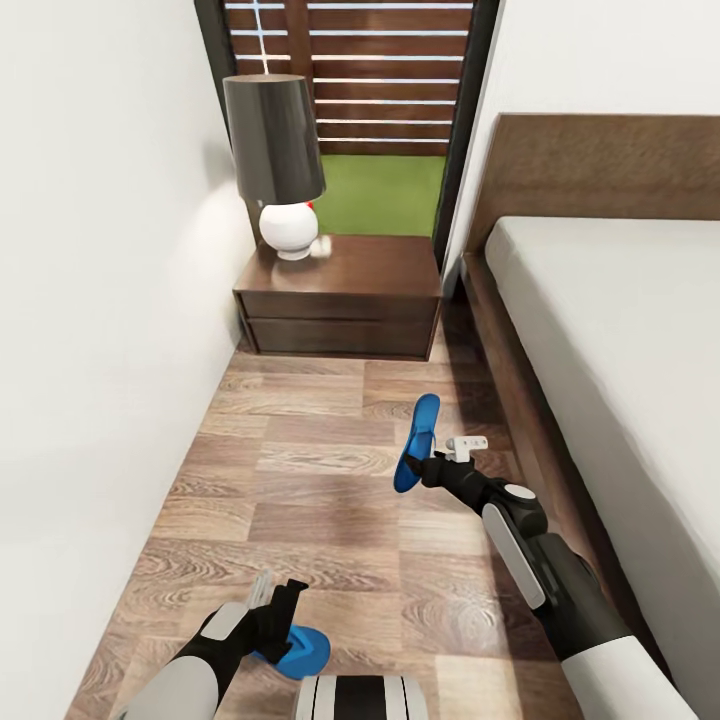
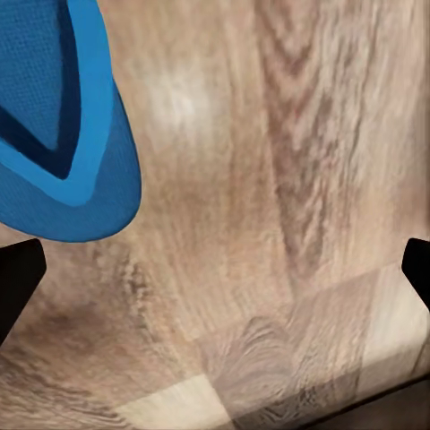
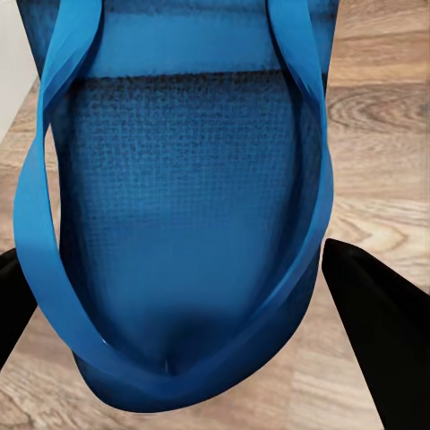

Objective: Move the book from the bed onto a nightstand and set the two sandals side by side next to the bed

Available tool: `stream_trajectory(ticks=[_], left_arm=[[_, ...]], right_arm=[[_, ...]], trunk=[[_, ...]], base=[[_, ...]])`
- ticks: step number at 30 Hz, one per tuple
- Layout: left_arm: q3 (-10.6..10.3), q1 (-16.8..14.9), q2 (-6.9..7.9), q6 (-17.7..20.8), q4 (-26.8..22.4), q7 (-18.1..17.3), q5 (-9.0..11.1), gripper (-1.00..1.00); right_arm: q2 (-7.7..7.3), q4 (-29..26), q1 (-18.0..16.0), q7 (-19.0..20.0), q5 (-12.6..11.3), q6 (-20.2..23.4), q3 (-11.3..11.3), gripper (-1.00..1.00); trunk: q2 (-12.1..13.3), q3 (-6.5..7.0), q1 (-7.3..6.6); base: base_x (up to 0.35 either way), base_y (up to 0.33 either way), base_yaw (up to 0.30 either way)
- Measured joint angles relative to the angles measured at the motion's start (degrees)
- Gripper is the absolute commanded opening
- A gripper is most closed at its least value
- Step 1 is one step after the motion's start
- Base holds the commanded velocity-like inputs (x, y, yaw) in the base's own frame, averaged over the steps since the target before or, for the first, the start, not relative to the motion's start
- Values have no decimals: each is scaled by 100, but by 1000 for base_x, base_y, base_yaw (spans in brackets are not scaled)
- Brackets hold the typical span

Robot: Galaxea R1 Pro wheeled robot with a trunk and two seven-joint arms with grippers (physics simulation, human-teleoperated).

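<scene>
In the head view my right gripper [image 1: 428, 466] holds one blue sandal [image 1: 413, 443] on edge above the wood floor, close to the bed [image 1: 620, 330] frame. The right wrist view has that sandal [image 3: 179, 224] with its strap between the two black fingers [image 3: 381, 345], shut on it. The other blue sandal [image 1: 303, 651] lies flat on the floor at the bottom, just beside my left gripper [image 1: 280, 597]. In the left wrist view this sandal [image 2: 63, 116] sits off to one side, outside the wide-open fingers [image 2: 16, 279]. The book is out of view. The nightstand [image 1: 375, 268] stands ahead against the window.
A lamp [image 1: 275, 160] with a dark shade and white round base stands on the nightstand's left part. A white wall [image 1: 90, 350] runs along the left, and the bed's dark wooden frame [image 1: 510, 370] bounds the floor strip on the right.
</scene>
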Motion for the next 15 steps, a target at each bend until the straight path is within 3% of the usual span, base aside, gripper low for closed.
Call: stream_trajectory(ticks=[11, 15], left_arm=[[2, -1, 0, -7, 0, -4, 0, 100], [1, 0, 0, -13, 0, -4, -1, 100]], right_arm=[[-16, 2, -1, 2, -1, 8, 0, -100], [-16, 2, 0, 2, 2, 9, 0, -100]], trunk=[[0, 0, 0], [-5, -88, 11]], base=[[3, -1, 0], [0, 0, 0]])
